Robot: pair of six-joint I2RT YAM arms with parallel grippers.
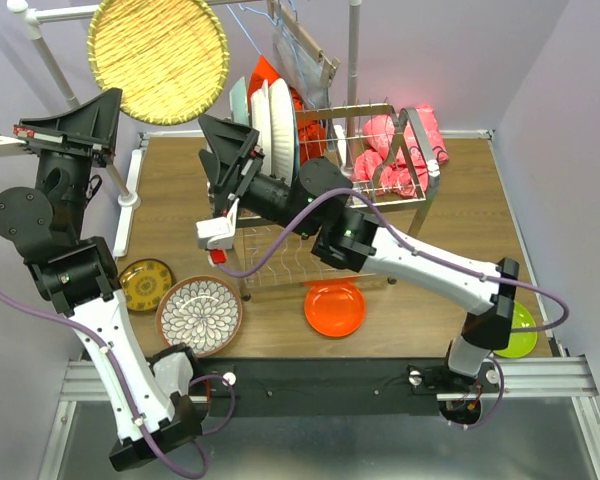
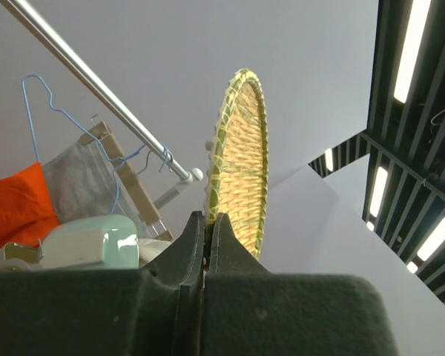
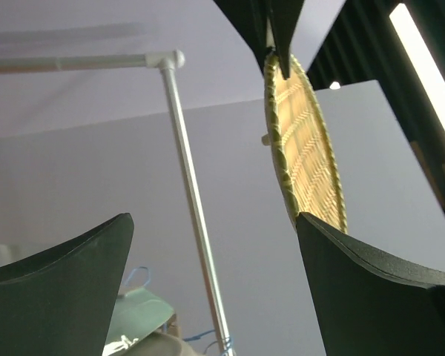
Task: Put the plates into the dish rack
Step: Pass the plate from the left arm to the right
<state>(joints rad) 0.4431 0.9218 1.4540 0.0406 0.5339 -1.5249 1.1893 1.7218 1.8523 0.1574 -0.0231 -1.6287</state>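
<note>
1. The tan woven plate [image 1: 158,55] hangs high at the far left, well apart from the dish rack [image 1: 380,112], its rim clenched in my left gripper [image 2: 208,222].
2. My right gripper [image 1: 230,135] gapes empty beside the racked plates [image 1: 277,118].
3. I judge the job about half done: the floral plate [image 1: 200,315], yellow plate [image 1: 146,283], orange plate [image 1: 335,308] and lime plate [image 1: 525,335] lie on the table [image 1: 420,300].

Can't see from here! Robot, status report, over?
Left gripper shut on round yellow woven plate, held high. Right gripper open beside chrome wire dish rack. Right arm lies across rack's front.
</note>
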